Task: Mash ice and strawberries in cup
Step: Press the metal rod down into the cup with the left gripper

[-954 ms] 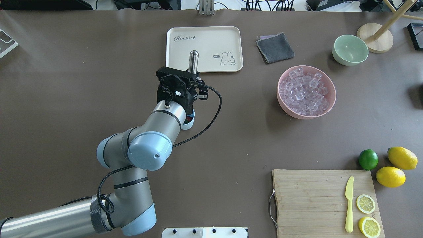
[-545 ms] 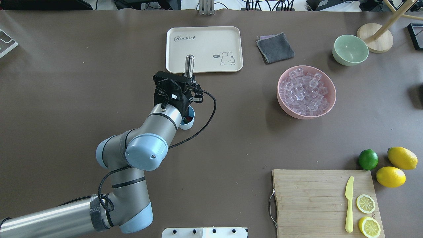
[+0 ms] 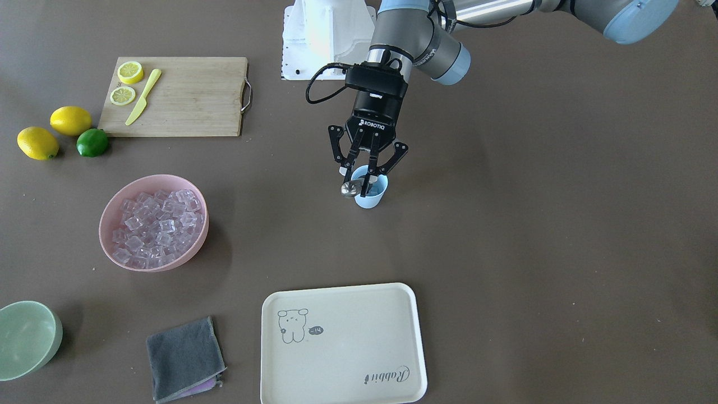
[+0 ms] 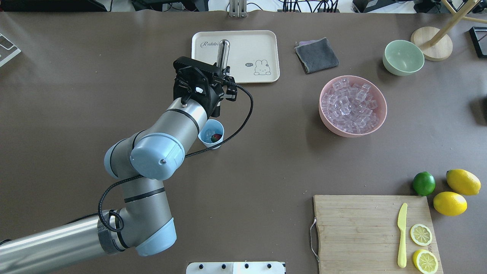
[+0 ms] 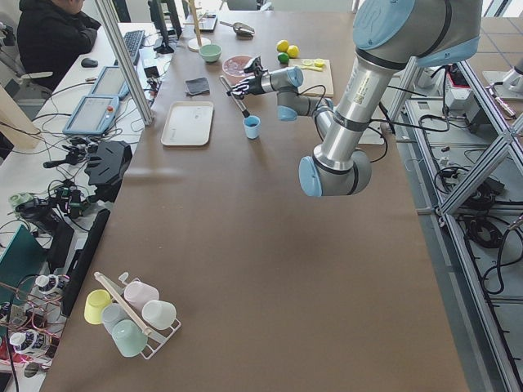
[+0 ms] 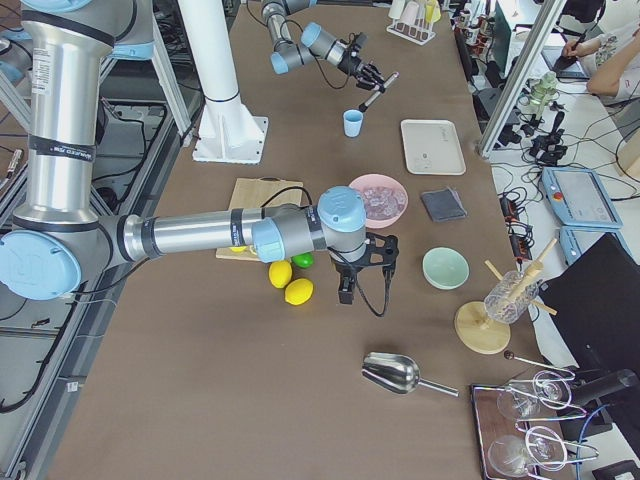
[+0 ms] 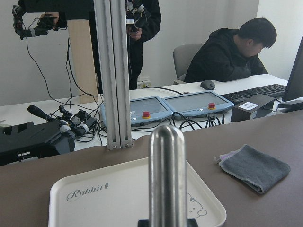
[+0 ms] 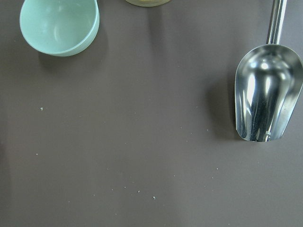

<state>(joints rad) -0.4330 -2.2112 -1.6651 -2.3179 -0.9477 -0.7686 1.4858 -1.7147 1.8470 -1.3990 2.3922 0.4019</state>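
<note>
The light blue cup (image 4: 222,131) stands upright mid-table, uncovered from above. Inside it lie clear ice (image 4: 208,133) and a red strawberry (image 4: 216,137). My left gripper (image 3: 363,180) hangs tilted just above and beyond the cup, shut on a metal muddler (image 4: 223,48). The muddler's rounded end points away over the tray. Its lower end sits close to the cup's rim (image 5: 251,122), and whether it is inside is hidden. More ice (image 4: 352,102) fills the pink bowl (image 4: 324,118). My right gripper (image 6: 365,265) is open.
Beyond the cup lie a cream tray (image 4: 262,38) and a grey cloth (image 4: 316,55). A pale green bowl (image 4: 403,57), cutting board (image 4: 354,228) with knife and lemon slices, lime (image 4: 424,183) and two lemons sit right. A metal scoop (image 8: 267,94) lies under my right wrist.
My left gripper has risen and moved away toward the tray with the muddler. The cup, half hidden under the wrist before, now shows its ice and strawberry.
</note>
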